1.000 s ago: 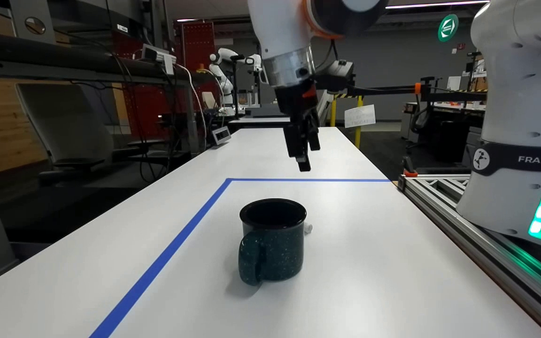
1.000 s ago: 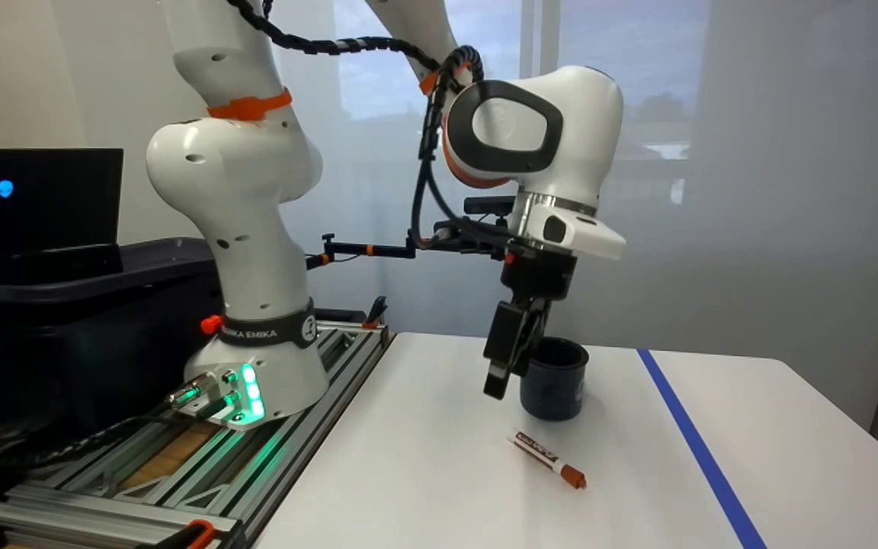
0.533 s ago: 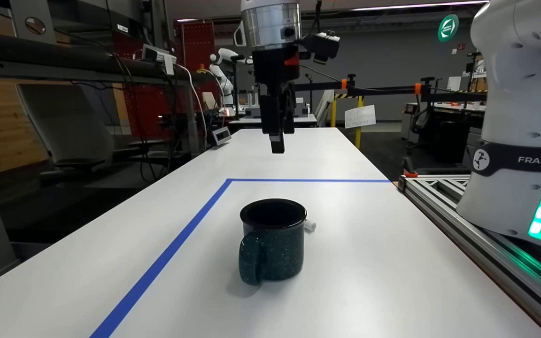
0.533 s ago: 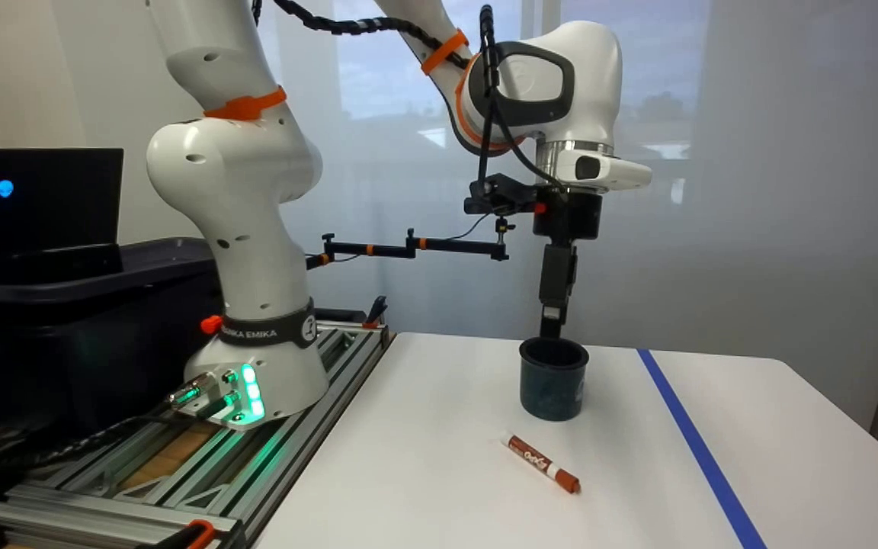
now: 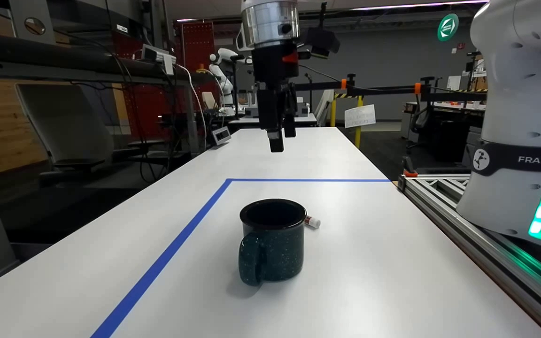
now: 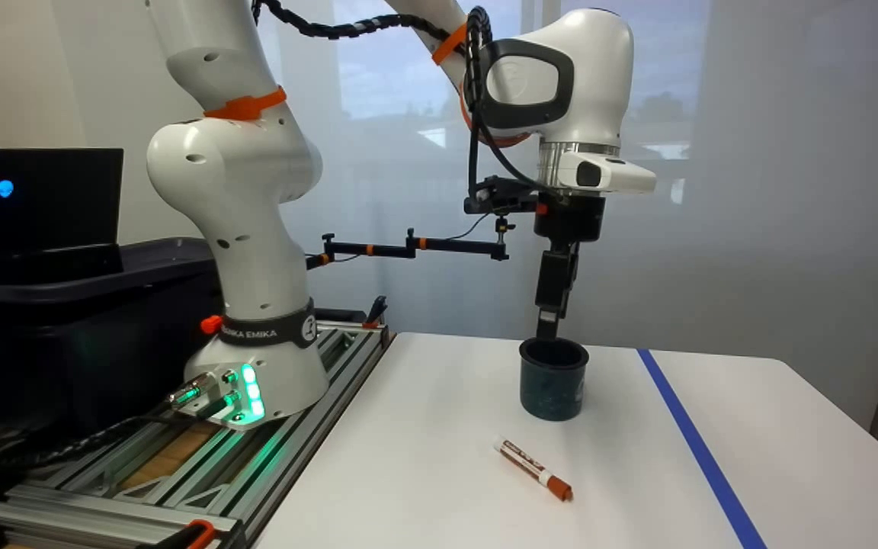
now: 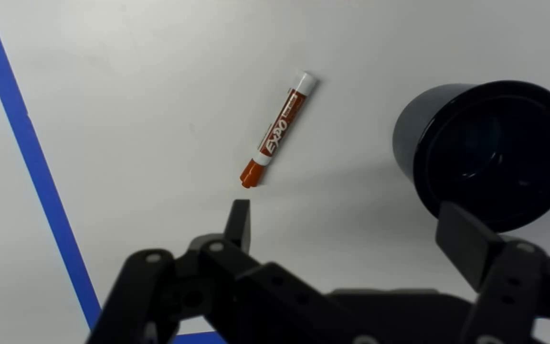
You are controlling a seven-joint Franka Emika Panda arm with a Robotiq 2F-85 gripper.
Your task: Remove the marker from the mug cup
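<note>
The marker (image 7: 279,128) has a brown label, an orange-brown cap and a white end. It lies on the white table outside the mug; an exterior view shows it whole (image 6: 534,469). In an exterior view only its white end (image 5: 314,222) shows behind the mug. The dark teal mug cup (image 5: 277,249) stands upright, its visible interior empty, and also shows in the wrist view (image 7: 408,129). My gripper (image 5: 283,143) points down, raised above the table. In the wrist view the gripper (image 7: 344,210) is open and empty, one finger in line with the mug rim, the other below the marker's cap.
Blue tape (image 5: 172,253) marks lines on the white table (image 5: 369,281). The robot base rail (image 6: 309,427) runs along one table edge. A black camera arm (image 6: 447,245) stands behind the table, and shelving (image 5: 64,63) stands beside it.
My gripper has swung from tilted to nearly upright and moved up and away from the marker. The marker has shifted slightly on the table, away from the mug. The mug has stayed put.
</note>
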